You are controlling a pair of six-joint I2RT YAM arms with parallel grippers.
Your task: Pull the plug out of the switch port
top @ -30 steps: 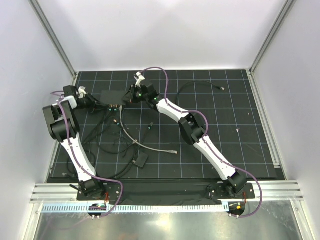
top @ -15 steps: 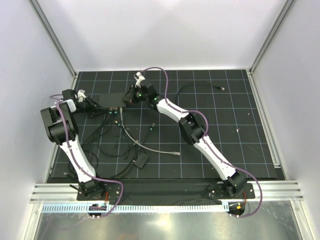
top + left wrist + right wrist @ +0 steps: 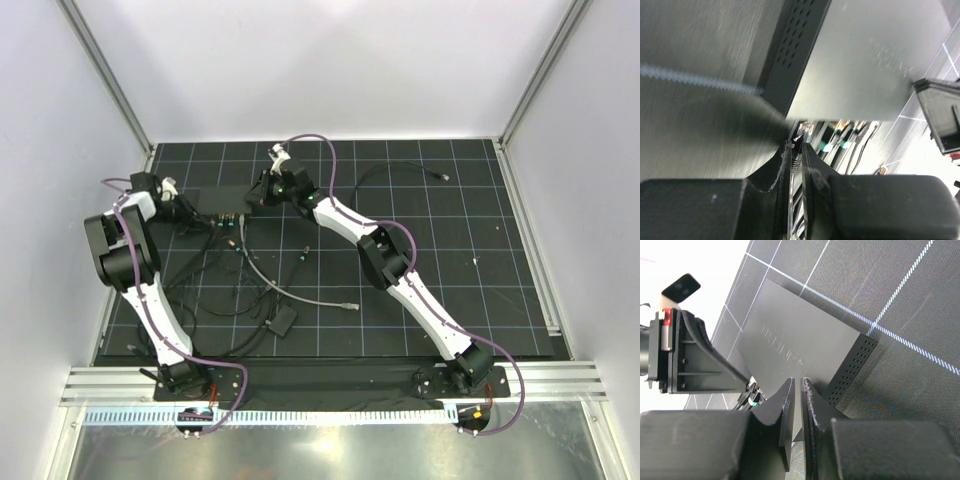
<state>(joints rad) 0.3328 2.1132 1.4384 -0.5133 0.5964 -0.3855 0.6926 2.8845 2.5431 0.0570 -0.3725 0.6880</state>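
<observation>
The switch (image 3: 222,196) is a flat dark-grey box at the back left of the mat, with green-booted plugs in its near edge. My left gripper (image 3: 188,210) is at its left end. In the left wrist view my left gripper (image 3: 799,145) is shut on a thin black plug (image 3: 802,132) whose clear tip shows just under the corner of the switch (image 3: 855,60). I cannot tell whether the tip is still in the port. My right gripper (image 3: 257,197) is shut and empty. In the right wrist view it (image 3: 796,384) rests on the top of the switch (image 3: 795,340) near its right end.
More plugs with green boots (image 3: 835,145) sit in the neighbouring ports. A tangle of black cables (image 3: 230,270) runs forward to a small black block (image 3: 283,320). A loose grey cable (image 3: 310,297) and a black cable (image 3: 400,170) lie on the gridded mat.
My left wrist and elbow have shifted slightly at the switch's left end, and the cables near it have moved a little. My right arm and the switch have not moved.
</observation>
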